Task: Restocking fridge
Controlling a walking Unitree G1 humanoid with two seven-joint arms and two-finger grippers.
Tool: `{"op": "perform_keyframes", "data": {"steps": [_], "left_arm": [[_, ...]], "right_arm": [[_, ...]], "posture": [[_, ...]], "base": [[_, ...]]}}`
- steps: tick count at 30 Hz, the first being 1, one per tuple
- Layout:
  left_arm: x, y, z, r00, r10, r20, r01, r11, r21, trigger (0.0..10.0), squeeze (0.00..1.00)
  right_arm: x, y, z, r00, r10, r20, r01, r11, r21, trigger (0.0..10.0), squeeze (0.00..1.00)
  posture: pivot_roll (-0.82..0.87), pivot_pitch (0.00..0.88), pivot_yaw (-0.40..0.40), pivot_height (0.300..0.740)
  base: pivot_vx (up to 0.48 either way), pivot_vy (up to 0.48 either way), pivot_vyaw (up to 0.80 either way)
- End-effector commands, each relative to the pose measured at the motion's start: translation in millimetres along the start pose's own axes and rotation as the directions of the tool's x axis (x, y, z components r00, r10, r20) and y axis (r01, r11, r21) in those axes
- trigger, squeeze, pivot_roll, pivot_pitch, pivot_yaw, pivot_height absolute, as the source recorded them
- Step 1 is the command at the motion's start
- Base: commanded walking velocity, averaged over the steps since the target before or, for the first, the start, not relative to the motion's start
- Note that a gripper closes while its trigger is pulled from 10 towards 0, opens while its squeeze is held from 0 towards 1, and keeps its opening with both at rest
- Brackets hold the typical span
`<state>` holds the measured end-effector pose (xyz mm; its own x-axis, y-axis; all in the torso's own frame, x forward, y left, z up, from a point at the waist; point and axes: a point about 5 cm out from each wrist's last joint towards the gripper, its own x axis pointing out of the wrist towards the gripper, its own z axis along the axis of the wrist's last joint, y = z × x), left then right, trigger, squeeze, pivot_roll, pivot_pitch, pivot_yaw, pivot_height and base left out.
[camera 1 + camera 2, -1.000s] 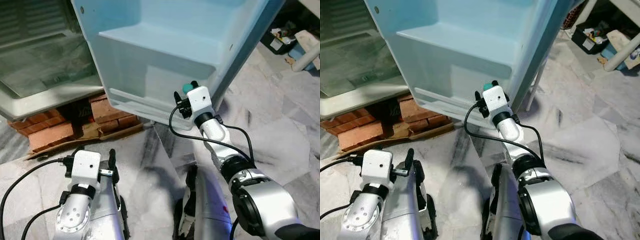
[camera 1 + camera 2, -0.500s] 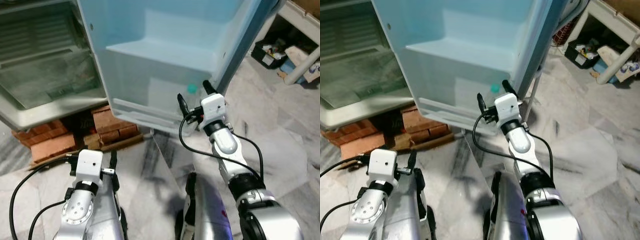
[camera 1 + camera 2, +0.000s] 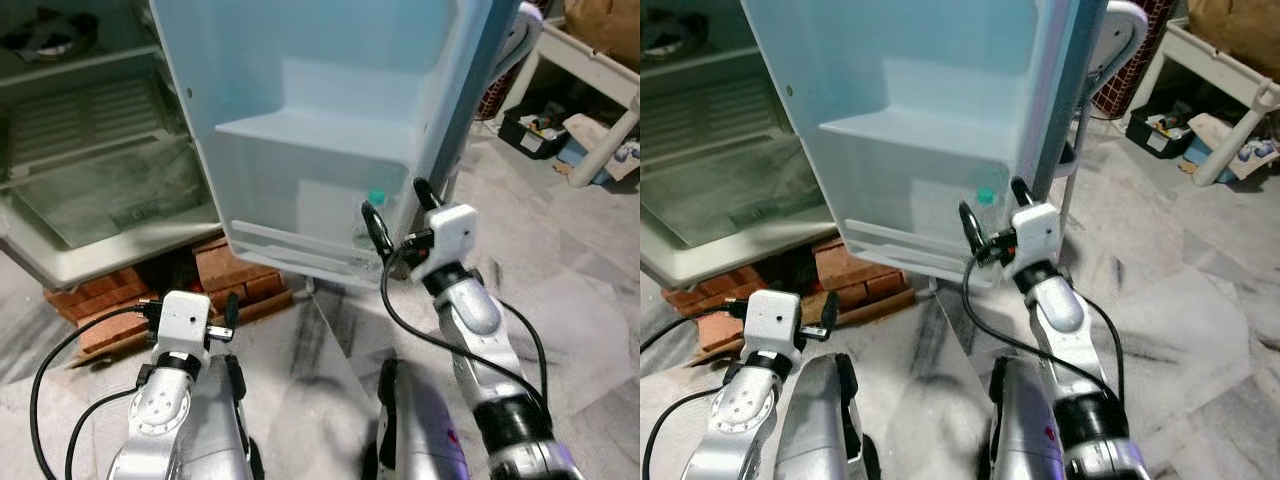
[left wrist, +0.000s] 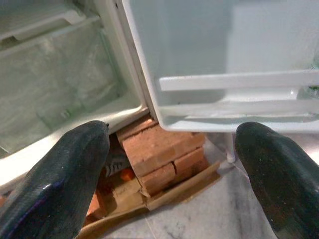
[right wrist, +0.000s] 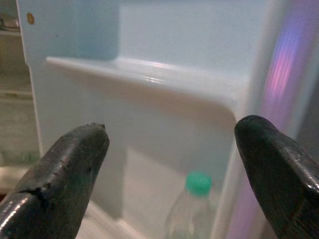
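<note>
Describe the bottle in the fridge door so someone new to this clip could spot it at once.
Start at the open fridge door, its pale blue inner side facing the robot. Go down to the lowest door shelf, near its outer corner in front of the open right gripper. The clear plastic bottle stands there, marked by its green cap.

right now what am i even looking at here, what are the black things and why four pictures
This is a two-armed house robot in front of an open fridge. Two pictures come from cameras on its head, looking down at its own silver arms. The other two come from a camera on each wrist, so the big black shapes are that gripper's own two fingers.

The right gripper is raised, open and empty, by the fridge door. A clear bottle with a green cap stands in the door's bottom shelf. The left gripper sits low, open and empty, pointing toward the bricks under the fridge.
</note>
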<state>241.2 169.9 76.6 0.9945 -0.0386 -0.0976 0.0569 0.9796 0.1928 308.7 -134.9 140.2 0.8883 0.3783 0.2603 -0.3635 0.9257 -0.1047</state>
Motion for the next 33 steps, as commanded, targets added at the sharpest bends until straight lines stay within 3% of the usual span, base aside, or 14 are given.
{"op": "perform_keyframes", "data": {"steps": [1,3,4,5,6,9,10,13,17,23,33], "left_arm": [[-1.3,0.5,-5.1,1.000,-0.004,-0.020,0.003,1.000,-0.031,10.0,0.00],[-0.9,-0.4,-4.8,1.000,-0.001,-0.008,0.001,0.999,-0.047,10.0,0.00],[-0.8,-1.0,-4.3,1.000,-0.001,-0.003,0.001,0.999,-0.048,10.0,0.00],[-0.2,-1.4,-3.1,1.000,0.000,0.004,0.001,0.999,-0.049,10.0,0.00],[1.0,-2.8,-1.1,1.000,-0.002,0.018,0.003,0.998,-0.061,10.0,0.00],[4.6,-3.2,3.3,0.999,0.010,0.042,-0.007,0.998,-0.065,10.0,0.00],[9.0,-0.7,6.4,0.998,0.038,0.054,-0.034,0.997,-0.075,10.0,0.00],[13.2,2.3,10.6,0.996,0.044,0.072,-0.039,0.996,-0.077,10.0,0.00],[14.0,1.9,11.2,0.996,0.025,0.080,-0.020,0.998,-0.065,10.0,0.00],[12.7,3.6,6.2,0.997,0.044,0.060,-0.039,0.995,-0.089,10.0,0.00],[21.7,-0.8,10.7,0.996,0.042,0.084,-0.034,0.995,-0.095,10.0,0.00]], "right_arm": [[-5.1,2.9,5.3,1.000,0.005,-0.002,-0.005,1.000,0.007,10.0,1.00],[-17.2,8.3,0.4,0.999,0.009,-0.033,-0.009,1.000,-0.013,10.0,0.98],[-21.2,8.5,-1.9,0.999,-0.005,-0.050,0.004,1.000,-0.021,10.0,0.36],[-24.6,8.2,-5.7,0.997,-0.030,-0.076,0.029,1.000,-0.006,10.0,0.13],[-30.0,7.7,-13.0,0.987,-0.077,-0.140,0.079,0.997,0.007,10.0,0.00],[-35.6,5.3,-19.1,0.976,-0.139,-0.168,0.135,0.990,-0.031,10.0,0.00],[-43.2,5.1,-19.9,0.968,-0.182,-0.171,0.187,0.982,0.012,10.0,0.00],[-51.3,5.8,-16.7,0.956,-0.246,-0.161,0.254,0.967,0.031,10.0,0.00],[-53.4,8.0,-14.4,0.959,-0.228,-0.171,0.237,0.971,0.033,10.0,0.00],[-62.0,-1.3,-19.7,0.937,-0.276,-0.216,0.290,0.956,0.034,10.0,0.00],[-45.5,-8.6,-11.0,0.945,-0.270,-0.183,0.281,0.959,0.037,10.0,0.00]], "posture": [[0.01,0.036,0.006,0.527],[0.01,0.012,0.002,0.527],[0.01,0.000,-0.003,0.527],[0.01,0.000,-0.003,0.527],[0.01,0.000,-0.004,0.527],[0.02,0.000,0.000,0.527],[0.02,0.000,0.008,0.527],[0.00,0.000,0.019,0.527],[-0.01,0.000,0.023,0.552],[-0.01,0.000,0.019,0.587],[-0.02,0.000,0.023,0.662]], "base": [[0.000,0.000,0.00],[0.000,0.000,0.00],[0.000,0.000,0.00],[0.000,0.000,0.00],[0.000,0.000,0.00],[0.000,0.000,0.00],[0.000,0.000,0.00],[0.000,0.000,0.00],[0.000,0.000,0.00],[0.000,0.000,0.00],[0.000,0.000,0.00]]}}
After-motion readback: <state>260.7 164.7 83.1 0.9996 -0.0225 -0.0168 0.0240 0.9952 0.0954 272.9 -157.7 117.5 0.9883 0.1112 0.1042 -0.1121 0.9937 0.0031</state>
